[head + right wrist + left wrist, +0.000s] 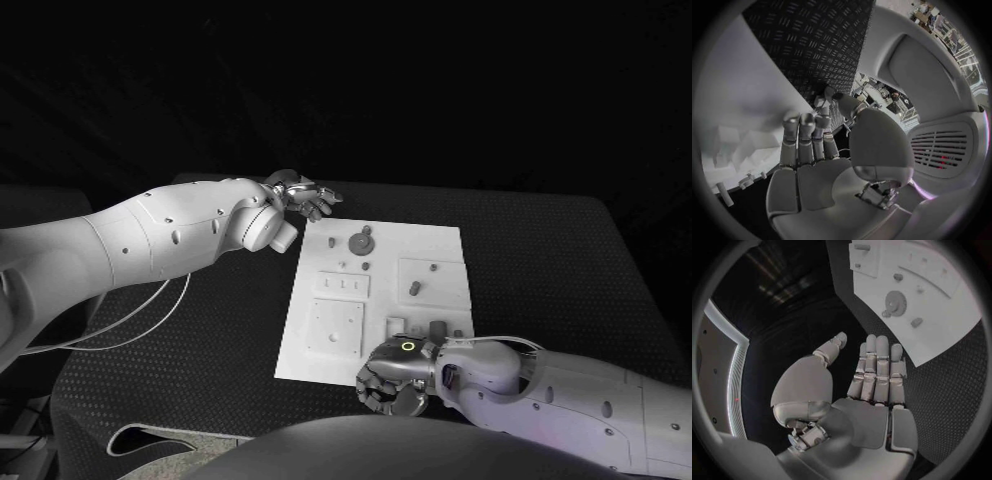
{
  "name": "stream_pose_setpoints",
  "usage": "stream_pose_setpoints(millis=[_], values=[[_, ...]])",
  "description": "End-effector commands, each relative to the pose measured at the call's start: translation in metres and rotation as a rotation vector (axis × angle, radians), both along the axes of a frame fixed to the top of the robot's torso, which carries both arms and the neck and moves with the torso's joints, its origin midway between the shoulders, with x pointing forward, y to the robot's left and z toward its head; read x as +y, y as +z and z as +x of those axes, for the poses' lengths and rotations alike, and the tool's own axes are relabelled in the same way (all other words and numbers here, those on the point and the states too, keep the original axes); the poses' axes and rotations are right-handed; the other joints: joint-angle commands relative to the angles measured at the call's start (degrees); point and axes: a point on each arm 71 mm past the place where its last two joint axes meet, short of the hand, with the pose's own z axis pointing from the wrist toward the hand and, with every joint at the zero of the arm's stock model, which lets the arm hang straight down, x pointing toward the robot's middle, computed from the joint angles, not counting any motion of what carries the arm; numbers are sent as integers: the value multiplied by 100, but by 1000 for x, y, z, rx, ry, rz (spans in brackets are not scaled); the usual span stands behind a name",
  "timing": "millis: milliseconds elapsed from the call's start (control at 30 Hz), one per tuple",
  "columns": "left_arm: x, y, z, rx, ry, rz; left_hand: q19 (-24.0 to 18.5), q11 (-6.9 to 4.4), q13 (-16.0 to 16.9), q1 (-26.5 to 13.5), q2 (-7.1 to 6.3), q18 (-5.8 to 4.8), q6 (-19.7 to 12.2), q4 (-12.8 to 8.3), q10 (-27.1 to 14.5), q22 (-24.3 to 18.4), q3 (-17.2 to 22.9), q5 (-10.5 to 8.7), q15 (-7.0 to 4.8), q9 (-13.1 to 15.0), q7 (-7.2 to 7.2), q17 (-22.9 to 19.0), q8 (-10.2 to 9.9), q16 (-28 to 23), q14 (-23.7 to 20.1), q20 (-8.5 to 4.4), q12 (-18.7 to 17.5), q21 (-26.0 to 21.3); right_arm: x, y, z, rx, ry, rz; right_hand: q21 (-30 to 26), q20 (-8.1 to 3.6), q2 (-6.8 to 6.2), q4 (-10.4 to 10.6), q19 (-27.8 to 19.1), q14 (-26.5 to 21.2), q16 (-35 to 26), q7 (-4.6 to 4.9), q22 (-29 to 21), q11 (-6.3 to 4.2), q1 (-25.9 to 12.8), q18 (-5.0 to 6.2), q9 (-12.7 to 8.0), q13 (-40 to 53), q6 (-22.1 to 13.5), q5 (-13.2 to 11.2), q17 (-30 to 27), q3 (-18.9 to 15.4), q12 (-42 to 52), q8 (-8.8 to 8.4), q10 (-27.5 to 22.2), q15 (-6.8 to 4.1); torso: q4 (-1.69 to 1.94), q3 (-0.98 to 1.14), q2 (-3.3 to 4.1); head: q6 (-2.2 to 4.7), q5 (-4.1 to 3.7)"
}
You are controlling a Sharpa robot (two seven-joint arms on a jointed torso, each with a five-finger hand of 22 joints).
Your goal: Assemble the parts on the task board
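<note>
In the middle of the black table [173, 330] lies the white task board [378, 300], a tall rectangle with small grey parts scattered over it. Toward the board's twelve o'clock end sits a round gear-like part [361, 241] with a small peg [332, 241] just beside it at nine o'clock. Near the centre, a raised plate with three slots [345, 285] lies to the left and a square plate carrying a short upright pin [415, 288] to the right. At the six o'clock end there is a larger square plate [336, 328] and, at its three o'clock, a small cluster of upright pieces [433, 327].

The left hand [300, 196] hovers off the board's eleven o'clock corner, over bare table; in the left wrist view its fingers [877, 371] lie straight and side by side with the thumb held apart, and nothing is in them. The right hand [394, 378] sits at the board's six o'clock edge, partly over its near corner; in the right wrist view its fingers [806, 140] are curled and hold nothing, with the board's edge just beyond the fingertips.
</note>
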Motion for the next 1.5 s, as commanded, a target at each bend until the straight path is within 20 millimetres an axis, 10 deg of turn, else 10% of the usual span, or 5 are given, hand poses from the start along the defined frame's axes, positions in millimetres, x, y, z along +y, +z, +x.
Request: stream_pose_setpoints(millis=[33, 1233, 1500], values=[[-1, 1, 0, -1, -11, -9, 48, 25, -6, -7, 44, 42, -44, 20, -3, 7, -4, -28, 7, -8, 7, 6, 21, -34, 47, -147, -26, -30, -6, -7, -2, -1, -18, -25, 31, -26, 18, 52, 26, 26, 41, 246, 50, -35, -68, 75, 107, -10, 350, -31, -19, 2, 24, 52, 16, -31, 0, -2, -1, 1, -6], [4, 1, -7, 29, -15, -52, 45, 37, -15, -84, -26, 34, -77, 105, -16, 27, -35, -71, 18, -25, 19, 32, 40, -70, 38, -136, -50, -73, -42, 63, 61, 204, -510, 306, 19, -128, -98, 191, 140, 103, 44, 190, -39, -94, -112, 75, 283, -109, 471, -73, -138, 331, -24, 31, 115, -104, 2, -3, 10, 3, -146], [3, 1, -13, 42, -37, -71, 47, 25, -14, -326, -205, 34, -42, 332, 22, 52, -119, -179, 25, -39, -2, 66, 87, -97, 37, -129, -51, -114, -71, 66, 105, 191, -695, 336, -7, -121, -89, 181, 99, 66, 16, 200, -50, -83, -136, 75, 305, -126, 450, -71, -163, 342, -56, 13, 67, -96, -7, -19, 10, 287, -251]])
